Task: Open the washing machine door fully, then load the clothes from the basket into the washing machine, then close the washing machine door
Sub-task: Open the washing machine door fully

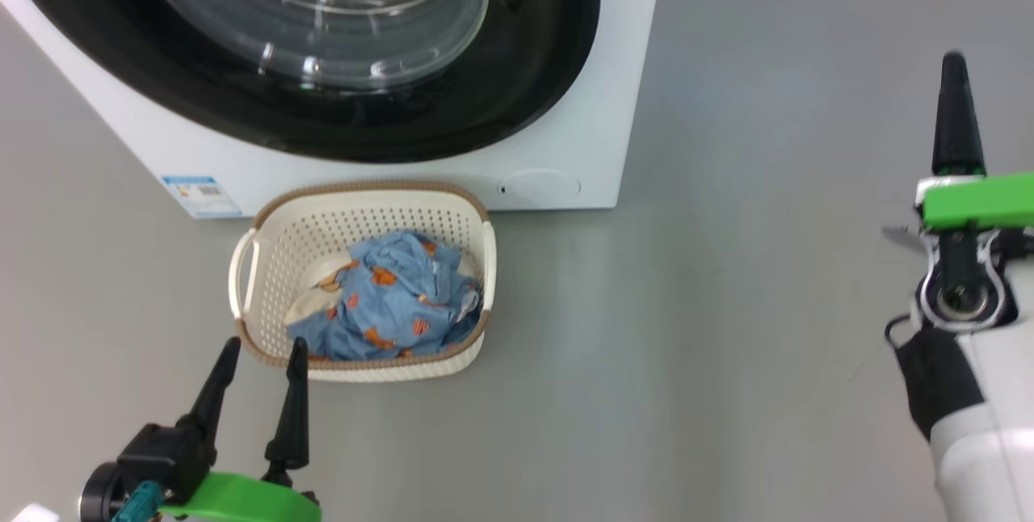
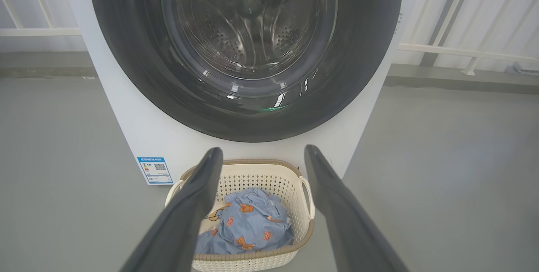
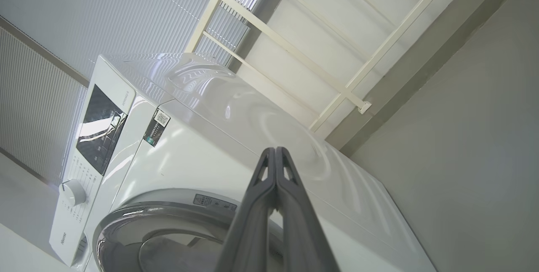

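Basket [image 1: 323, 231]: on the grey floor [image 1: 727, 304] just in front of the washing machine [image 1: 614, 102], below the lower edge of the washing machine door [image 1: 525, 61]. Inside you have the clothes [image 1: 396, 300], one crumpled heap of light blue fabric with orange prints. A cream piece [image 1: 311, 304] is tucked under its left side. The heap lies toward the near half and stays below the rim.

Door: shut flat against the machine front. You can see the perforated drum [image 2: 252, 32] through the glass from the left wrist. The black rim shows just above the back edge of the basket in the head view, so the two look close.

Around: blue label [image 1: 198, 192] at the machine's lower left, small round flap [image 1: 540, 184] at its lower right. A white railing [image 3: 294, 49] stands behind the machine, and the control panel [image 3: 99, 129] and dial [image 3: 72, 192] are on its top front.

Left gripper [image 1: 265, 348]: raised, back from the near left corner of the basket, fingers pointing at the machine. Jaws spread wide, nothing between them. From its wrist they frame the basket and the clothes. No contact with the rim.

Right gripper [image 1: 955, 69]: well off to the right over bare floor, clear of machine and basket. Fingers pressed together tip to tip, holding nothing. Its wrist camera looks at the machine's upper side.
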{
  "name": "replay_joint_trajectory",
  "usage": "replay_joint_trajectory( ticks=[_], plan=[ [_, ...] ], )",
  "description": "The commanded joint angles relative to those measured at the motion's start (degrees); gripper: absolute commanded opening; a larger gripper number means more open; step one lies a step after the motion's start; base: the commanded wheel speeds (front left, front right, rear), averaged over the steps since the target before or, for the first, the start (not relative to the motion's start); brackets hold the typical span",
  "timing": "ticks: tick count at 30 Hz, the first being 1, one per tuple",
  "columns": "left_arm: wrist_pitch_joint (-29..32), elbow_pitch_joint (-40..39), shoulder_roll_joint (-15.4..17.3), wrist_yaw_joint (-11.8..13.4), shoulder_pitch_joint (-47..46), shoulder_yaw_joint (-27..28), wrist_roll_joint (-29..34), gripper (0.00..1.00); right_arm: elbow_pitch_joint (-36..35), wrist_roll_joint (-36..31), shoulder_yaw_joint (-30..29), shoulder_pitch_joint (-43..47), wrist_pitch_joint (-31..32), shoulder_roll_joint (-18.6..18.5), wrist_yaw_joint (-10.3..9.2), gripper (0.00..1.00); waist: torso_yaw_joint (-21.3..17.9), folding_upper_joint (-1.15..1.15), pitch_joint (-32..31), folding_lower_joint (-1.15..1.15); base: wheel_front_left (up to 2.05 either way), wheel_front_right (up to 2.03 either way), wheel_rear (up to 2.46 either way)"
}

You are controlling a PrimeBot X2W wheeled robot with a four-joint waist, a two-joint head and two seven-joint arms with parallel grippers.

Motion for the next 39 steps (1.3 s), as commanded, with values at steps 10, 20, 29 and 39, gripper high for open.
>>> replay_joint_trajectory(
  ticks=[10, 20, 29, 39],
  plan=[
    [-0.4, -1.5, 0.3, -0.1, -4.3, -0.3, -0.8, 1.00, 4.7, 11.3, -0.3, -11.6, 12.5, -3.3, -0.06, 0.00, 2.3, 0.00, 5.9, -0.01, 0.00, 0.00, 0.00],
    [-0.4, -2.0, 0.2, 0.7, -6.4, -2.6, -2.2, 1.00, 10.5, 17.3, 0.3, -18.8, 27.3, -4.6, -0.06, 0.00, 3.4, 0.00, 9.3, -0.01, 0.00, 0.00, 0.00],
    [-0.4, -2.2, 0.2, 1.2, -8.8, -5.8, -3.3, 1.00, 13.2, 22.8, -1.4, -24.4, 37.4, -5.7, -0.06, 0.00, 5.6, 0.00, 12.6, -0.01, 0.00, 0.00, 0.00],
    [-0.4, -3.4, 0.2, 1.9, -11.0, -7.8, -4.5, 1.00, 16.2, 22.2, -0.3, -31.5, 41.6, -5.7, -0.06, 0.00, 7.6, 0.00, 16.5, -0.01, 0.00, 0.00, 0.00]
  ],
)
